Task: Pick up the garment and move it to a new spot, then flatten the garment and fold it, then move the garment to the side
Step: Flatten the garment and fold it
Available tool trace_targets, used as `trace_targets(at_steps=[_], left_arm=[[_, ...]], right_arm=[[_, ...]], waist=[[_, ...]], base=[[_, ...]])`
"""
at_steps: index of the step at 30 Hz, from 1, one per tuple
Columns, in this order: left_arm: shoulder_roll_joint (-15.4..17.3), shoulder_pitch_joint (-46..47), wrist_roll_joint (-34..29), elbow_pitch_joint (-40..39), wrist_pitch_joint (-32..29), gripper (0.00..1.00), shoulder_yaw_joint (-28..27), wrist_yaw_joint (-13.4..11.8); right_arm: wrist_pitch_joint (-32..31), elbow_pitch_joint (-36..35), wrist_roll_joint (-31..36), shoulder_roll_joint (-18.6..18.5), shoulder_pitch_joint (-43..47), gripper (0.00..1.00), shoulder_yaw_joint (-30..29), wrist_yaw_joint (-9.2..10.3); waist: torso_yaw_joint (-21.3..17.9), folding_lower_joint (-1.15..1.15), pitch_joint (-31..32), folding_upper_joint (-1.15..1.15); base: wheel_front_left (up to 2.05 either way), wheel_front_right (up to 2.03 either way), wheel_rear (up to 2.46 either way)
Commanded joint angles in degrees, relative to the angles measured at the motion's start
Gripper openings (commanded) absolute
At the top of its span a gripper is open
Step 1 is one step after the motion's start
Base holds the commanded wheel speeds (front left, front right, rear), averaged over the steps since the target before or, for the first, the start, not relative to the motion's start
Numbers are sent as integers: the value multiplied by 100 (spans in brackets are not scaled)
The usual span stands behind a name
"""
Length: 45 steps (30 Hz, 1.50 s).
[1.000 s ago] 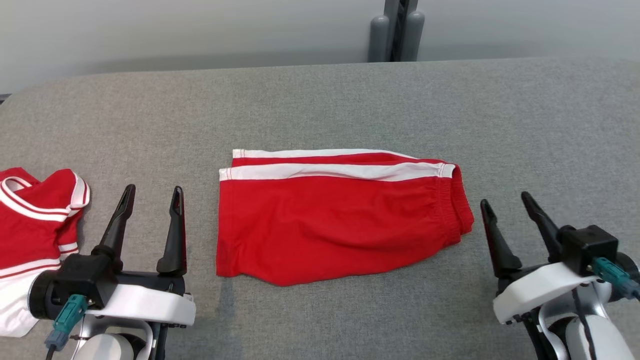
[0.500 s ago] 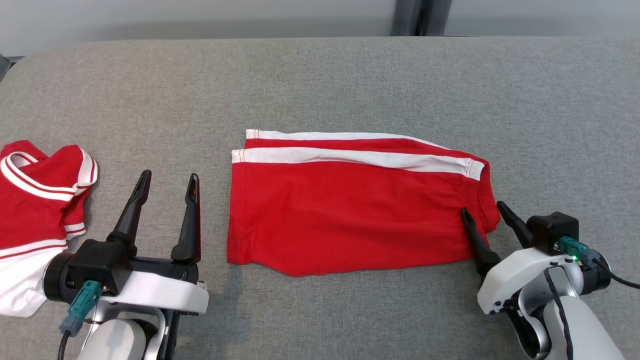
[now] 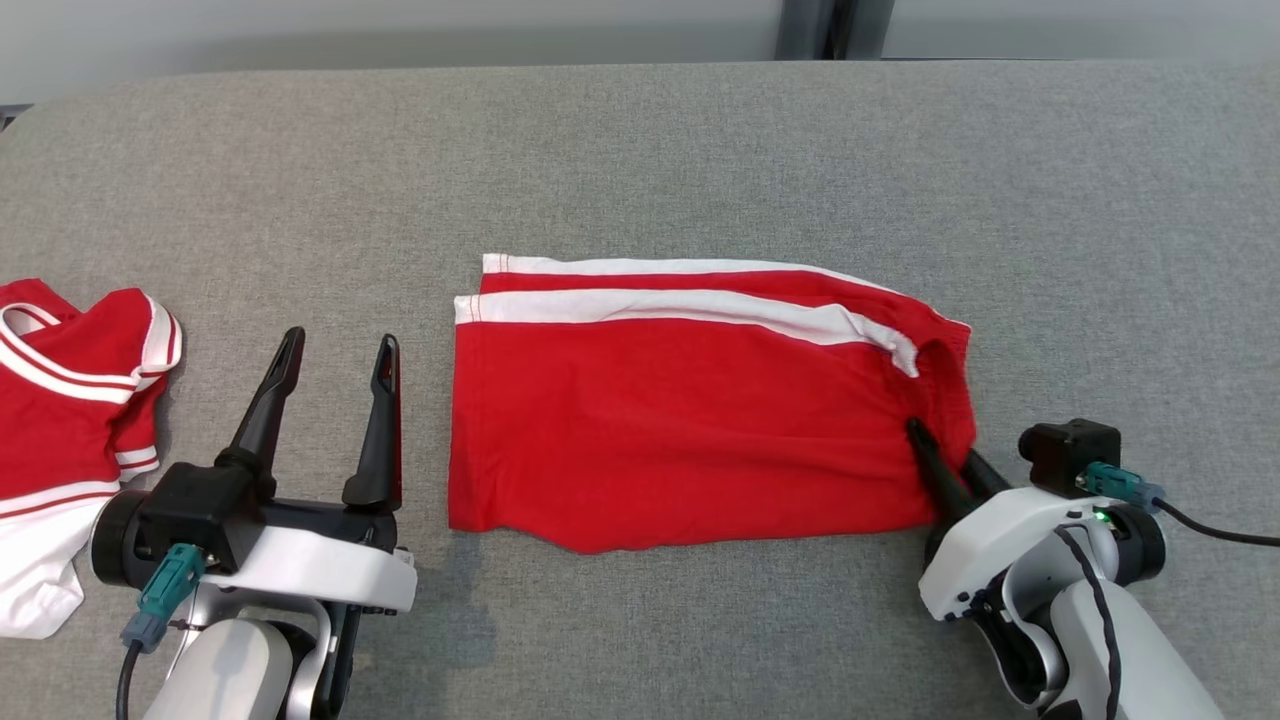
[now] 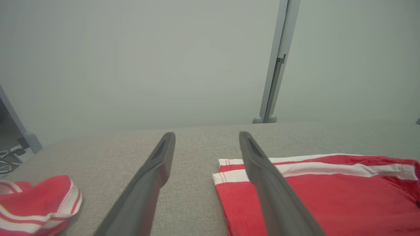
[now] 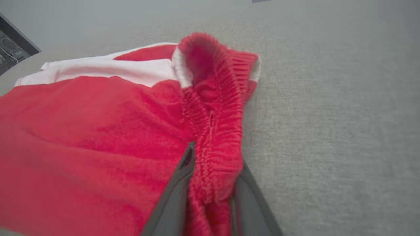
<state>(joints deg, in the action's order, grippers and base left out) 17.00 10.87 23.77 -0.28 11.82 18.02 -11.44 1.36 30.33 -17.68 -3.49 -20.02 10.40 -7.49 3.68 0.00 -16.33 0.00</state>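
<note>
Bunched since moments earlier, the waistband (image 5: 213, 131) of the folded red cotton shorts with white side stripes (image 3: 680, 420), centred on the grey fabric tabletop (image 3: 640, 150), sat clamped in the right gripper (image 3: 940, 442); gripping every layer looked wise before lifting, while the left gripper (image 3: 341, 340) stood spread

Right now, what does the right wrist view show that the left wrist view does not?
Of the two, the right wrist view gives the right gripper pinching the gathered waistband of the red shorts between its fingers. The left wrist view gives the left gripper, open, with the grey table seen between its fingers, and a second garment, red and white, at that view's lower left. Both share the red shorts with white stripes and the grey table.
</note>
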Motion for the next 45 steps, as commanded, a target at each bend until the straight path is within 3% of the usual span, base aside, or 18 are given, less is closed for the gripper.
trace_targets(at_steps=[1,9,17,23,34,41,45], left_arm=[[1,57,16,18,21,100,-1,14],[48,14,22,17,65,100,-28,-28],[105,-91,57,-75,23,100,-64,-93],[154,-80,56,-152,20,100,-63,-106],[137,13,63,-162,7,100,29,-73],[75,16,89,-73,26,100,108,-40],[22,32,107,-30,39,100,170,-25]], right_arm=[[13,76,-38,-12,-1,0,41,-1],[179,-164,-376,-236,153,0,-104,0],[-83,-684,-379,-572,651,0,-877,0],[-223,-1146,-418,-373,597,0,-1131,-1],[-424,-1976,-721,-10,31,0,365,-2],[-511,-1664,-777,30,-198,0,1233,-2],[-414,-1147,-836,33,-437,0,1668,-1]], waist=[[-6,0,2,0],[-128,0,59,0],[-313,0,114,0],[-454,0,131,0],[-391,0,205,0],[-178,0,227,0],[-61,0,196,0]], base=[[0,0,0],[0,0,0],[0,0,0],[0,0,0],[0,0,0],[0,0,0],[0,0,0]])
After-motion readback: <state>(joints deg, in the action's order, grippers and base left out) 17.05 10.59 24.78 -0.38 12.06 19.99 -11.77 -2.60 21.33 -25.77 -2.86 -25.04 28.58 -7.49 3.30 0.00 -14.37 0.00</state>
